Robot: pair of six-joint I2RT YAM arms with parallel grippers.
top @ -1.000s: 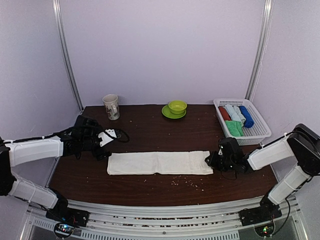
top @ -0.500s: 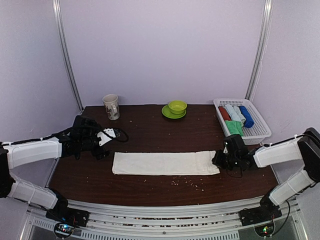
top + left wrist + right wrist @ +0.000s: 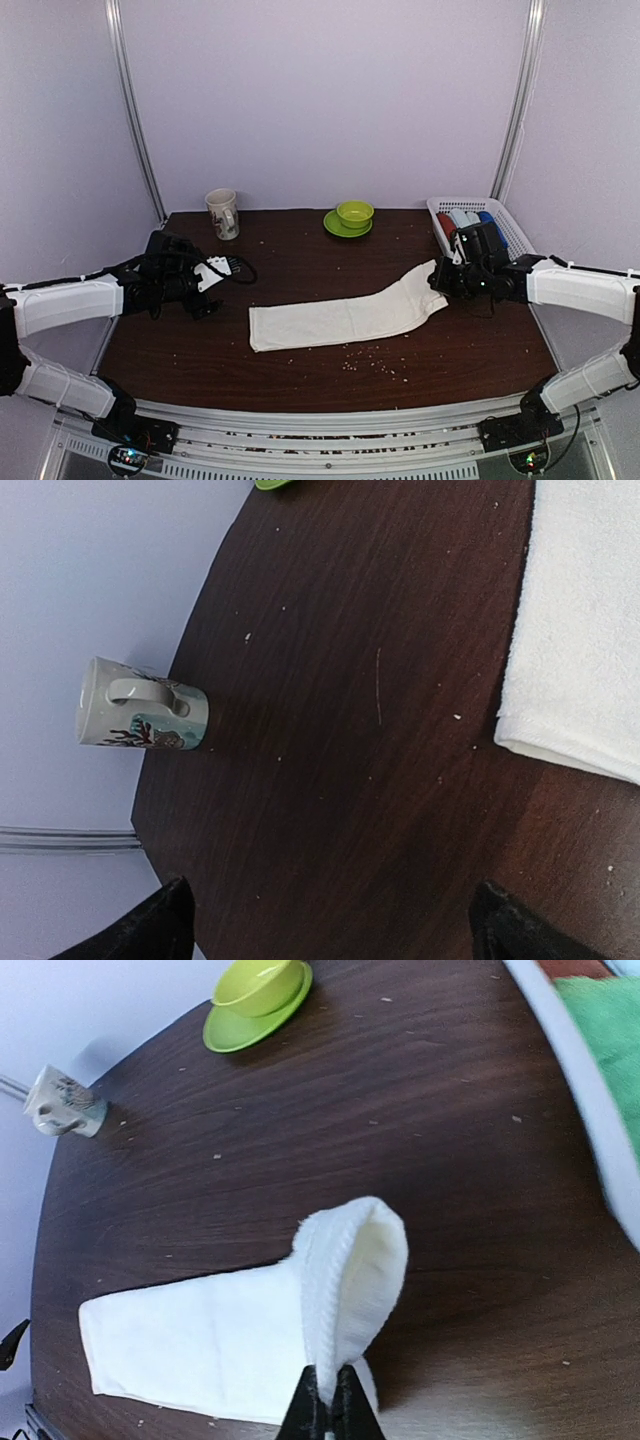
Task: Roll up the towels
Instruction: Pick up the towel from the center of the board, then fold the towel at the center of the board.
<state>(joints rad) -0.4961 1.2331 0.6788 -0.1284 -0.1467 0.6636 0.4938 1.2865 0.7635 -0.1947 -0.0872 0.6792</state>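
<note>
The cream-white towel (image 3: 340, 318) lies folded into a long strip across the middle of the table. My right gripper (image 3: 440, 282) is shut on its right end and holds that end lifted off the table; in the right wrist view the towel (image 3: 340, 1280) loops up from the closed fingertips (image 3: 312, 1410). My left gripper (image 3: 205, 290) is open and empty, left of the towel's left end (image 3: 575, 630), with bare table between its fingertips (image 3: 150, 925). The green towel (image 3: 605, 1030) lies in the basket; it is hidden behind my right gripper in the top view.
A white basket (image 3: 510, 225) with red, pale blue and dark blue rolls stands at the back right. A mug (image 3: 222, 212) stands at the back left. A green bowl on a saucer (image 3: 352, 215) stands at the back centre. Crumbs lie near the table's front.
My right gripper has lifted the towel's right end and pulled it right and back toward the basket. The whole towel slid right and now lies slanted. The left arm has stayed still.
</note>
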